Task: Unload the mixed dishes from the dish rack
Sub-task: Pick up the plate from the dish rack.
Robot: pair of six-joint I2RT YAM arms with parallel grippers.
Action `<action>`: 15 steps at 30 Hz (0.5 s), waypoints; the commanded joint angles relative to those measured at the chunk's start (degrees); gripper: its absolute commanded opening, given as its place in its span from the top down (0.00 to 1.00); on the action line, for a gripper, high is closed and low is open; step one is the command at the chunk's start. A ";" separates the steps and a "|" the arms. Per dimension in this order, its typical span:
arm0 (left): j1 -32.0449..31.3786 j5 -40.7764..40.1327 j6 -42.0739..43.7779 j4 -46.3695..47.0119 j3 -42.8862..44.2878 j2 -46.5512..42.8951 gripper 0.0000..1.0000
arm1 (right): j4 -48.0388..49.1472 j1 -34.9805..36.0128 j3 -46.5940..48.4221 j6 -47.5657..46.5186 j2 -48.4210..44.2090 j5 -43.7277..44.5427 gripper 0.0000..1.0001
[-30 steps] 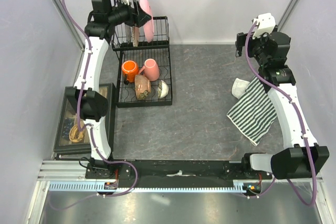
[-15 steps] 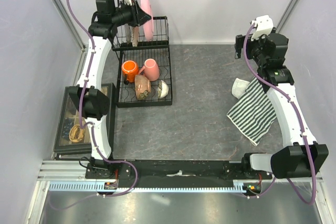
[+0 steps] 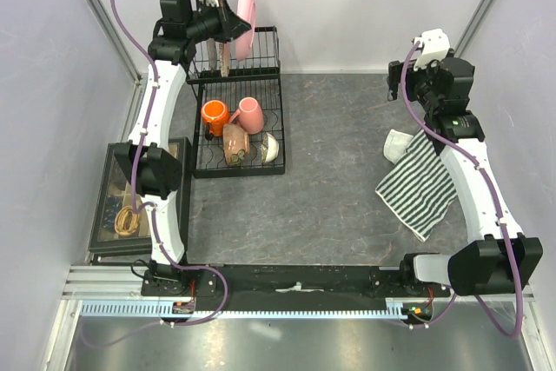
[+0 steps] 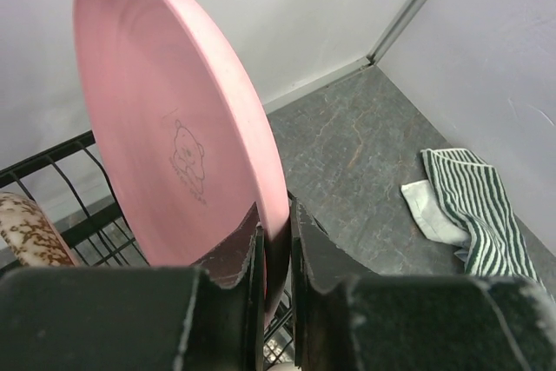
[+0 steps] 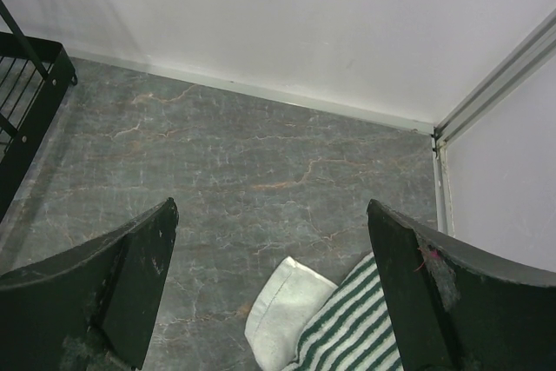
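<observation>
My left gripper [image 3: 228,23] [image 4: 276,232] is shut on the lower rim of the wide pink dish [image 3: 246,15] [image 4: 174,128], which stands on edge above the upright back of the black wire dish rack [image 3: 282,128]. On the rack's flat base sit an orange mug [image 3: 214,116], a pink mug [image 3: 251,114], a tan-brown bowl [image 3: 234,143] and a small white patterned bowl [image 3: 271,147]. My right gripper [image 3: 401,84] [image 5: 274,223] hangs open and empty over the grey table at the far right.
A striped cloth [image 3: 421,182] [image 5: 347,327] lies under the right arm. A black-framed box of trinkets [image 3: 130,202] sits left of the rack. A brown speckled piece [image 4: 30,232] stands in the rack's back basket. Walls close in on three sides.
The left jaws have closed onto the pink dish's rim, and the dish has risen slightly and turned more edge-on. The right arm has barely moved.
</observation>
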 commanded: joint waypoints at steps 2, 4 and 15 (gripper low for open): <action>0.52 -4.98 -4.20 3.96 0.78 -3.74 0.98 | 2.54 0.17 -0.87 -0.17 -1.24 0.14 0.02; 0.52 -5.51 -6.40 4.84 0.42 -4.45 0.98 | 2.54 0.17 -1.13 -0.08 -1.25 0.14 0.02; 0.60 -8.42 -9.65 5.20 -0.28 -9.28 0.98 | 2.99 0.17 -2.01 0.27 -1.42 -0.38 0.02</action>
